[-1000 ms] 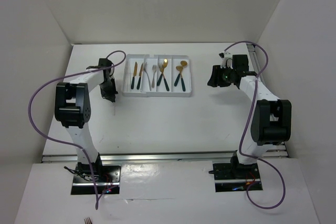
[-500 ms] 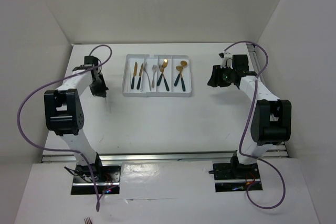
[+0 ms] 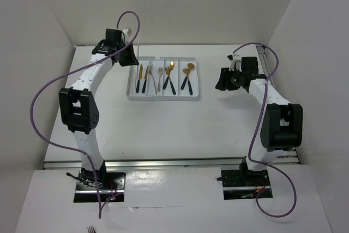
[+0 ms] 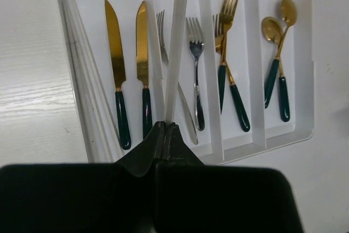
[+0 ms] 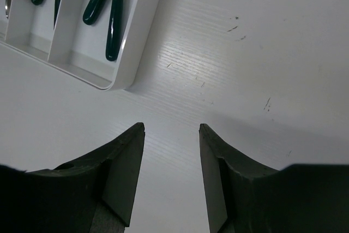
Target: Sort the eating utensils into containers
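The white tray (image 3: 163, 98) lies at the table's middle back, and its long compartments hold the eating utensils. Seen from the left wrist, the tray (image 4: 300, 80) holds two gold knives (image 4: 114, 42), two silver forks (image 4: 195, 53), gold forks (image 4: 229, 9) and two gold spoons (image 4: 271, 28), most with dark green handles. My left gripper (image 3: 131, 55) hangs raised over the tray's far left corner. It (image 4: 166, 125) is shut on the end of a thin white strip (image 4: 177, 36). My right gripper (image 3: 222, 80) is open over bare table right of the tray, with nothing between its fingers (image 5: 170, 126).
Several white strips (image 4: 87, 80) lie along the tray's leftmost compartment. The right wrist view shows the tray's near right corner (image 5: 125, 75) and four green handles (image 5: 112, 25). White walls enclose the table on three sides. Purple cables loop from both arms.
My left arm has swung up from the table left of the tray to above the tray's far left corner, and its jaws have stayed closed. The right arm has not moved.
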Controlling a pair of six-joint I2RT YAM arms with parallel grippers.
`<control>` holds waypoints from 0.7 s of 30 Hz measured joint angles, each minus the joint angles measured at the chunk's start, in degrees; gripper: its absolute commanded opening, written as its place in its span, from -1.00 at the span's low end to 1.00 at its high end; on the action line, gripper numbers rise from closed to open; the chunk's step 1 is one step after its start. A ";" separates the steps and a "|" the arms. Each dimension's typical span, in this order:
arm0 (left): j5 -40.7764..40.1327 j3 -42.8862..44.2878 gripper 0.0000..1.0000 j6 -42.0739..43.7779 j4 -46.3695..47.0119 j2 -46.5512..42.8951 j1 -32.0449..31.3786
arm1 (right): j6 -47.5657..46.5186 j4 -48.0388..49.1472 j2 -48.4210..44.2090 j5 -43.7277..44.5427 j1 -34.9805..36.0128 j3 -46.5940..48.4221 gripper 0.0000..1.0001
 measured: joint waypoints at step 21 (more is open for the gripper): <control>-2.54 1.64 -1.00 4.61 -2.21 16.79 1.46 | -0.11 -0.02 -0.04 0.28 0.00 -0.81 0.02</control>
